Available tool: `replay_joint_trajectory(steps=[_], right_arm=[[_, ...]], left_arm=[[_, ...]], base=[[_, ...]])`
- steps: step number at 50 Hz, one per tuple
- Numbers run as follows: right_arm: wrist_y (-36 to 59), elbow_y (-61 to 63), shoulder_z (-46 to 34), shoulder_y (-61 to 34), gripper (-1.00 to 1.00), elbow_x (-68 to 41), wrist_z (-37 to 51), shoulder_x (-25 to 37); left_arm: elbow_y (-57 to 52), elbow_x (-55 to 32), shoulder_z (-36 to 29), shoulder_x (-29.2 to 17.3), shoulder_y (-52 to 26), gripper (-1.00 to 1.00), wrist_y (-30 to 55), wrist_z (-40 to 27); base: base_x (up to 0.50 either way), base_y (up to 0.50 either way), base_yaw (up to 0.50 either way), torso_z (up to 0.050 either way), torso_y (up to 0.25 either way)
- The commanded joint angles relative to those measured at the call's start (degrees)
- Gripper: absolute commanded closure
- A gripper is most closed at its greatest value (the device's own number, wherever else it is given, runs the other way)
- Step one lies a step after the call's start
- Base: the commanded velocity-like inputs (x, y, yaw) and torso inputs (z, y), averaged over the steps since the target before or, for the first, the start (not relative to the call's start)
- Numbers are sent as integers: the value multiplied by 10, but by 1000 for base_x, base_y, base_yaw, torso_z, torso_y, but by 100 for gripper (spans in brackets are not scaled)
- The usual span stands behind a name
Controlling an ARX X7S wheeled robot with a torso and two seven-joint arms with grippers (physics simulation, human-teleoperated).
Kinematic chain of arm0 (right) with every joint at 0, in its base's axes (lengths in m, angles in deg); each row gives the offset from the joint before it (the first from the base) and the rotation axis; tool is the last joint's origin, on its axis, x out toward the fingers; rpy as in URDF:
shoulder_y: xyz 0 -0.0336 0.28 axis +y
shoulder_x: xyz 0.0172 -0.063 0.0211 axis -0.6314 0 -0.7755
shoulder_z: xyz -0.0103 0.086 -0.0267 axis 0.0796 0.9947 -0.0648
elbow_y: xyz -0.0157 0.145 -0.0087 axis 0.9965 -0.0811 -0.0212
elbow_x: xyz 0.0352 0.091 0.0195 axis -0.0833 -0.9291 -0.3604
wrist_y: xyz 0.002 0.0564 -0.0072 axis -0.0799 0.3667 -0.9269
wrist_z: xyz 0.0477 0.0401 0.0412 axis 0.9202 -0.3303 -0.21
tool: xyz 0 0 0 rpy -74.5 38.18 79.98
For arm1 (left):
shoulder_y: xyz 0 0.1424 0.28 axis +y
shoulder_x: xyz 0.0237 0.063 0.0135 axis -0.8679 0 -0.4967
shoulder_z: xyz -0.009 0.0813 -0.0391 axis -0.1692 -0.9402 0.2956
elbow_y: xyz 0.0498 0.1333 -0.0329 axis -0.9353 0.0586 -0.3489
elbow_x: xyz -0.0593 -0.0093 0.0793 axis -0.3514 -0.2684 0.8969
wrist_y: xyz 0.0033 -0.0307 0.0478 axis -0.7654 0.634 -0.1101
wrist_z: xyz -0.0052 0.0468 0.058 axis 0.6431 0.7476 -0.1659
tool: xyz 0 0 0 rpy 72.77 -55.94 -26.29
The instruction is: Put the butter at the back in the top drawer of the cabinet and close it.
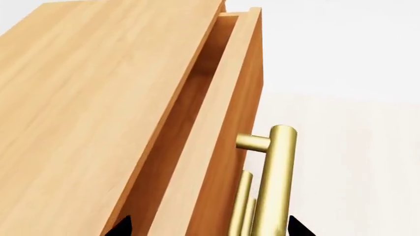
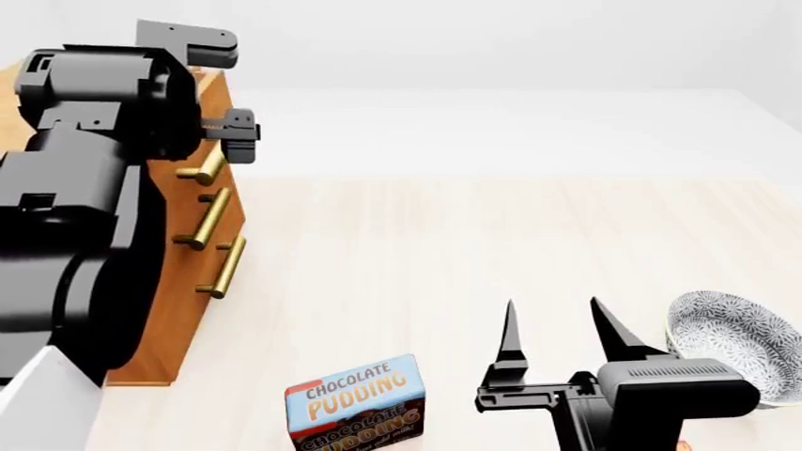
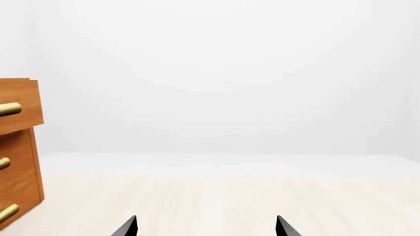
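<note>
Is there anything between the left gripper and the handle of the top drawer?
Nothing visible. The handle of the top drawer lies between the fingertips of the open left gripper, with no object in between. The drawer stands slightly open.

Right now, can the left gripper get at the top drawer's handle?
Probably yes. The left gripper is open right at the top drawer's handle, its fingertips to either side with nothing between. The top drawer already stands slightly ajar from the cabinet.
</note>
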State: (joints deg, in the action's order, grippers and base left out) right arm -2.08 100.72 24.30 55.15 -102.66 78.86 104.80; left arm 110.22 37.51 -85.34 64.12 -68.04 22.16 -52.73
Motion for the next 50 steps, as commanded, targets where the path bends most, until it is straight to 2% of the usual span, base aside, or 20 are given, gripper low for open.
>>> replay_joint_trajectory(steps=[1,25,39,50], right_arm=[[2,1,-4,-2,-100,1,3,2],[3,11,-9,1,-100,0,9,5],[6,24,-13,5,-100,1,15,8],[6,33,-16,9,-100,2,18,11]], left_arm=[[0,0,9,-3,15,-100,-3,2],[0,-2,26,4,41,-100,-2,13],[0,-9,94,20,39,-100,42,50],[0,-2,111,33,25,-100,58,59]], base=[[0,0,0,0,0],[0,0,0,0,0],[0,0,0,0,0],[0,0,0,0,0]])
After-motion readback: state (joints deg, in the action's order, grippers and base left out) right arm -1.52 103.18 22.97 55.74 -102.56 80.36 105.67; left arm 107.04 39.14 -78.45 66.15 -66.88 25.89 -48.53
